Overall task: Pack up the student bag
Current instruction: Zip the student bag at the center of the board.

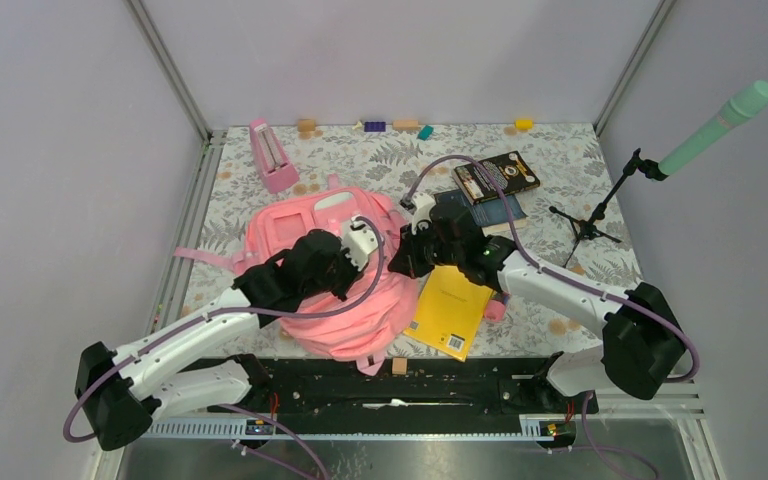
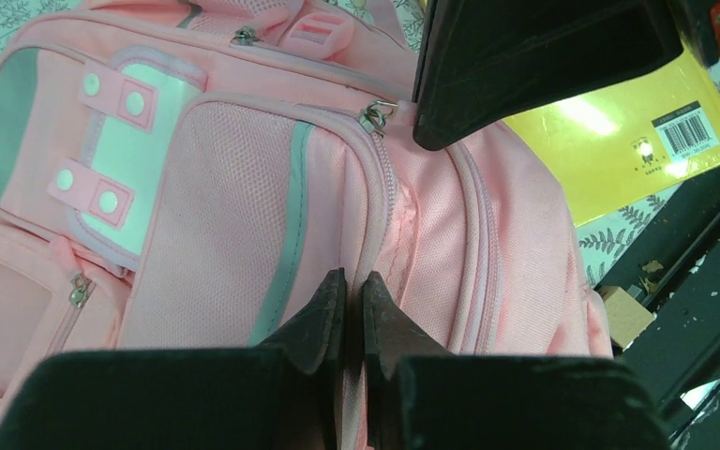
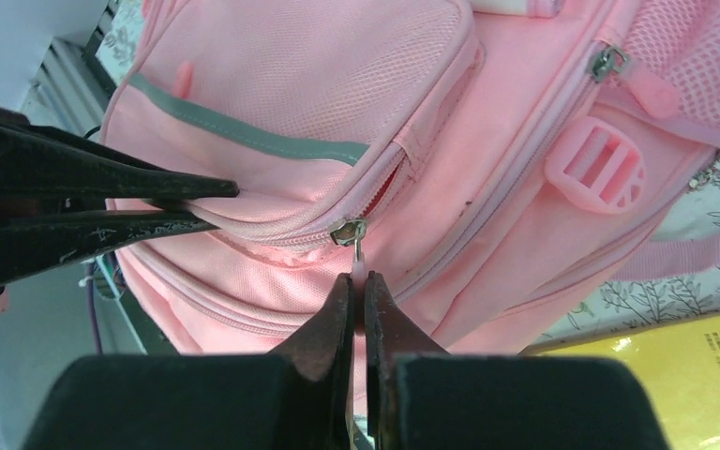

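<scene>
We count one student bag (image 1: 355,325), lying flat left of centre on the table (image 1: 380,165) with its near end at the table's near edge, and two arms meeting over it. The left gripper (image 2: 354,286) is pinched together on a fold of bag fabric beside the front pocket. The right gripper (image 3: 357,286) is clamped on the pink zip pull (image 3: 359,262) of that pocket, whose zip stands partly open. One yellow book (image 1: 450,310) touches the bag's right side, its corner reaching the near edge. Two dark books (image 1: 497,176) are stacked further back on the right, one pink metronome (image 1: 272,155) stands far left, and five small blocks (image 1: 405,124) line the far edge. Bare cloth lies open between the metronome and the dark books, while one telescope on a tripod crowds the right edge.
</scene>
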`<action>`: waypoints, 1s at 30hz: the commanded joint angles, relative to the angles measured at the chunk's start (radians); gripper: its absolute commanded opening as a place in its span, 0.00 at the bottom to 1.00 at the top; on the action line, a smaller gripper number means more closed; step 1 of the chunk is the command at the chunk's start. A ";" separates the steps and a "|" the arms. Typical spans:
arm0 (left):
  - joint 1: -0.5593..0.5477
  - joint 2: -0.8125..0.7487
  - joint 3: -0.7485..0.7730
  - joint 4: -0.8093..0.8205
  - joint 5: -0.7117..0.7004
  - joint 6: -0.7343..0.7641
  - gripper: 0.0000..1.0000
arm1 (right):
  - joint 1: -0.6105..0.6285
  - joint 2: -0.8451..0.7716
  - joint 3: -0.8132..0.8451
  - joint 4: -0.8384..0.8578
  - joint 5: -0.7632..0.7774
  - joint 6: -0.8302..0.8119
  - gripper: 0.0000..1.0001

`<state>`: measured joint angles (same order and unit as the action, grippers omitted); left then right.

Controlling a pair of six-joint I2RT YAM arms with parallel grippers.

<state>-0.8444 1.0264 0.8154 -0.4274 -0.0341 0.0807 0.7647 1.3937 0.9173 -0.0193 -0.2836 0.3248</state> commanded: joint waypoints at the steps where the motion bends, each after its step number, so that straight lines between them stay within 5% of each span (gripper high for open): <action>1: 0.003 -0.093 -0.001 -0.030 -0.066 0.037 0.00 | -0.055 0.017 0.053 -0.166 0.018 -0.058 0.00; 30: -0.010 -0.227 -0.051 -0.017 -0.078 0.125 0.00 | -0.215 0.340 0.388 -0.500 -0.147 -0.268 0.00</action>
<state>-0.8650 0.9001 0.7502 -0.4503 -0.0368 0.1841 0.6441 1.6749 1.2602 -0.4103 -0.6201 0.1066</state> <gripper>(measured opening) 0.039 0.030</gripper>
